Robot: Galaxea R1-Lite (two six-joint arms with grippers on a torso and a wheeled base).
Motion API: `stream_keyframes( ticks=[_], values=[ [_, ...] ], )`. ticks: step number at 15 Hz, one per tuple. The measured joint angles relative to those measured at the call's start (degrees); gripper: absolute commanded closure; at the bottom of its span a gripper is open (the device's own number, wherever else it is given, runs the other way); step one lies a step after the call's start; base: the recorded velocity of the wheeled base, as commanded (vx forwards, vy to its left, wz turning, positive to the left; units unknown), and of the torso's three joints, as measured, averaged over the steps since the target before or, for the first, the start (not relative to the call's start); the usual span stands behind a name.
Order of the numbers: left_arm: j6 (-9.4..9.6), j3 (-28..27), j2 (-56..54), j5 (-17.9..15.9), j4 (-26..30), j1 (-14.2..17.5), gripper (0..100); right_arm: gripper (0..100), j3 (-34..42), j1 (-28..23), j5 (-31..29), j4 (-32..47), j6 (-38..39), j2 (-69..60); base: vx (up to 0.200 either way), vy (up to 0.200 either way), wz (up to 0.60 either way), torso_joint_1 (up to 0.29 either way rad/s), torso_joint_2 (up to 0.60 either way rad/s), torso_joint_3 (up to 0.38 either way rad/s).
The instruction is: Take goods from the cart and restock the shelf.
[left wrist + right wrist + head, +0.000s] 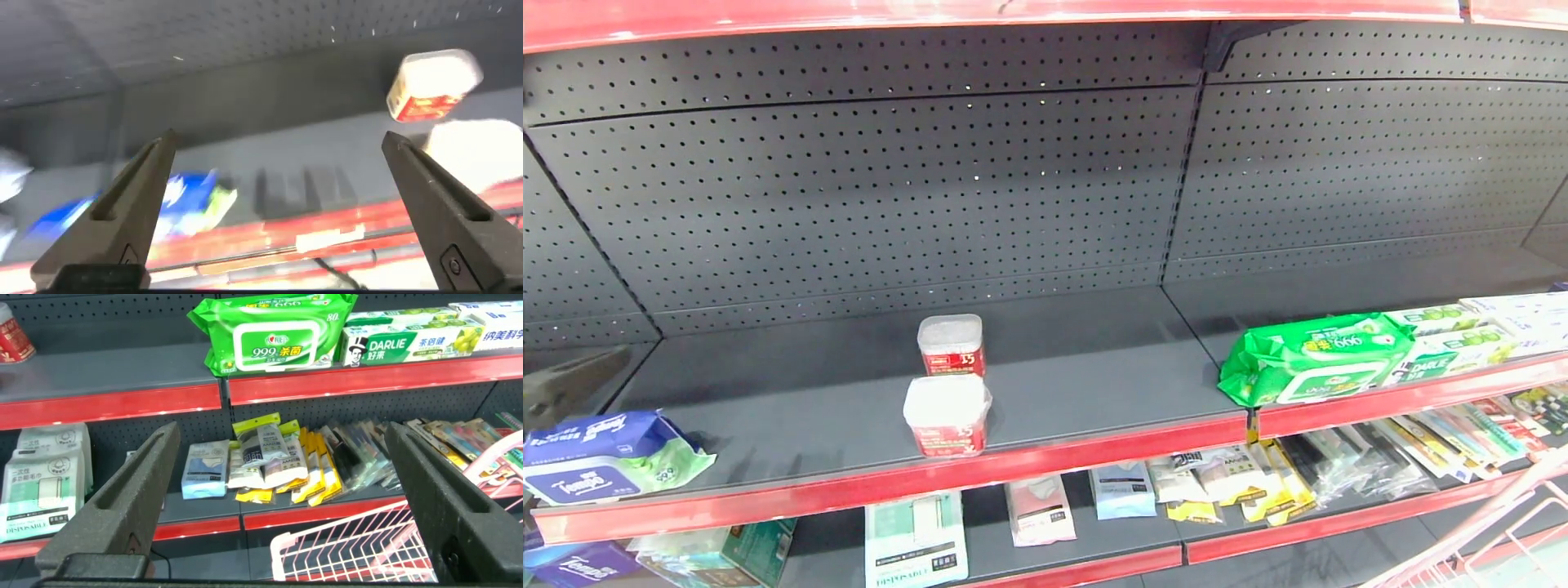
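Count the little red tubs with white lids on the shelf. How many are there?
2. The front tub stands near the front edge of the shelf; the back tub stands just behind it, farther in. Nothing near them looks able to hide another.

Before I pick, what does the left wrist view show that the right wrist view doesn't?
Left wrist, not right: the blue wipes pack, beyond the open left gripper. Right wrist, not left: the green wipes pack, toothpaste boxes, packets on the lower shelf, the pink cart, past the open right gripper. Both: the red-edged shelf with a red tub on it.
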Motion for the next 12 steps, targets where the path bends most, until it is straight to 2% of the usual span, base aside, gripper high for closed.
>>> stream_keyframes(
  ticks=[3,6,8,9,11,12],
  values=[
    [-0.41,3.56,-20.97,-2.28,11.28,1.89,0,0,0.00,0.00,0.00,0.00,-0.01,0.00,0.000,0.000,0.00,0.000,0.00,0.000],
    [-1.27,13.34,-38.45,-3.94,15.79,2.78,0,0,0.00,0.00,0.00,0.00,0.00,0.00,0.000,0.000,0.00,0.000,0.00,0.000],
    [-2.22,21.83,-45.57,-4.33,15.93,3.33,0,0,0.00,0.00,0.00,0.02,-0.09,0.00,0.000,0.000,0.00,0.000,0.00,0.000],
    [-2.71,25.41,-47.58,-4.38,14.04,3.55,0,0,0.00,0.00,0.06,0.00,-0.15,0.00,0.000,0.000,0.00,0.000,0.00,0.000],
    [-3.45,30.16,-49.70,-4.49,8.92,3.74,0,0,0.00,0.00,0.24,0.02,-0.39,0.00,0.000,0.000,0.00,0.000,0.00,0.000],
    [-4.08,31.34,-50.27,-4.57,8.56,3.83,0,0,0.00,0.00,0.26,0.05,-0.48,0.00,0.000,0.000,0.60,0.007,0.01,-0.002]
  ],
)
